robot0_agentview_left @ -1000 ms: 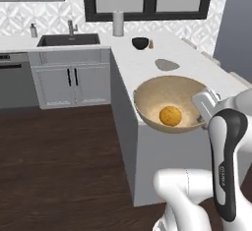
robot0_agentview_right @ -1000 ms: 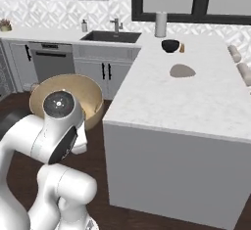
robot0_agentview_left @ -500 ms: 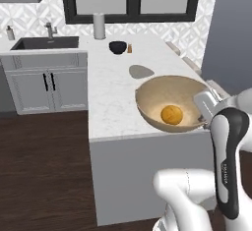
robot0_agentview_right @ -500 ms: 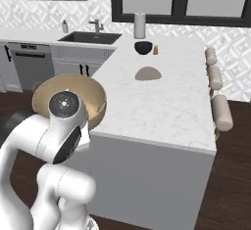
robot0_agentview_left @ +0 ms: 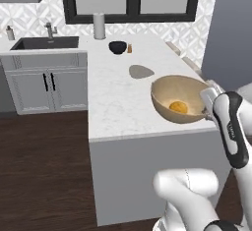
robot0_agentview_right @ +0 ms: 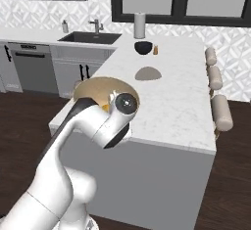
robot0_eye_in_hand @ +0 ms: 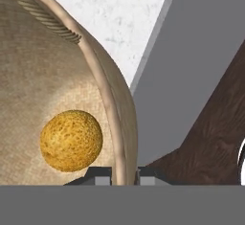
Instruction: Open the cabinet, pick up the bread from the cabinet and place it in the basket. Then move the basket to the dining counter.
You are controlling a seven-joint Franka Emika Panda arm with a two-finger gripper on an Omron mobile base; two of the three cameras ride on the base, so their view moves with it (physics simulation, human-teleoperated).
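One basket (robot0_agentview_left: 179, 100), one bread (robot0_agentview_left: 178, 107), one black bowl (robot0_agentview_left: 117, 47), three stools (robot0_agentview_right: 215, 94), one paper-towel roll (robot0_agentview_left: 99, 26).

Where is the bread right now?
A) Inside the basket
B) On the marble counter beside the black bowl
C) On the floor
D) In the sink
A: the bread lies on the inner floor of the basket, whose rim the gripper pinches.

The basket (robot0_eye_in_hand: 52, 75) runs off the frame beyond the fingers (robot0_eye_in_hand: 101, 176), whose tips are cut off.
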